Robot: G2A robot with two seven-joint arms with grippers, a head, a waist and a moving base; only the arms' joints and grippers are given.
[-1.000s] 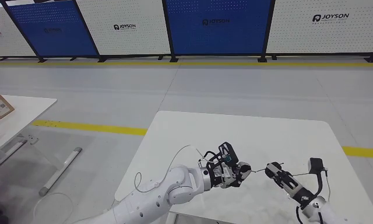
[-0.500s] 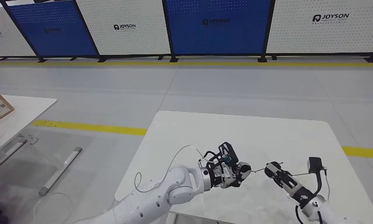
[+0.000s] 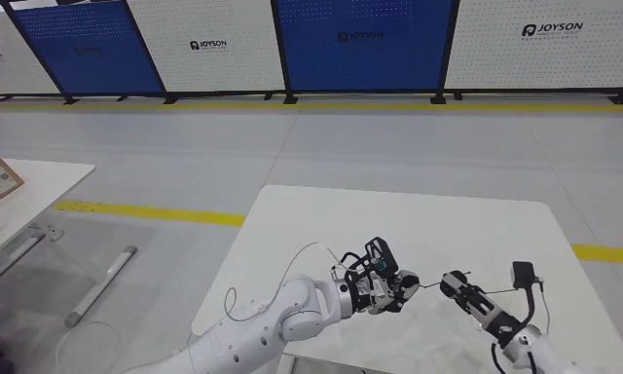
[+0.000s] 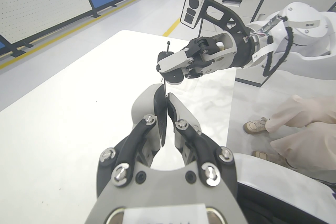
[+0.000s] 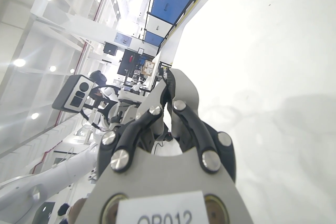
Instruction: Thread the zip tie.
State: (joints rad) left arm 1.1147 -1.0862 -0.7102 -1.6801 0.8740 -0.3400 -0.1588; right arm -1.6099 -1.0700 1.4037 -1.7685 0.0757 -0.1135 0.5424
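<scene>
Blue and white panels [image 3: 204, 38] line the far side of a pale floor, and a white bench [image 3: 292, 228] fills the lower middle of the top view. Over its near part the two claws meet almost tip to tip. At the lower centre of its own wrist view, the left claw [image 4: 166, 95] is pinched fully closed on the lower end of the zip tie [image 4: 165, 88]. Just above it, the right claw [image 4: 162, 71] is clamped on the same thin black strip, whose small head pokes up past its fingers. The strip hangs straight between them, off the bench. To thread it well, I judge the tail must curl round to the head's slot. That calls for slow moves, slack from one grip, and a pinch close to the tip.
</scene>
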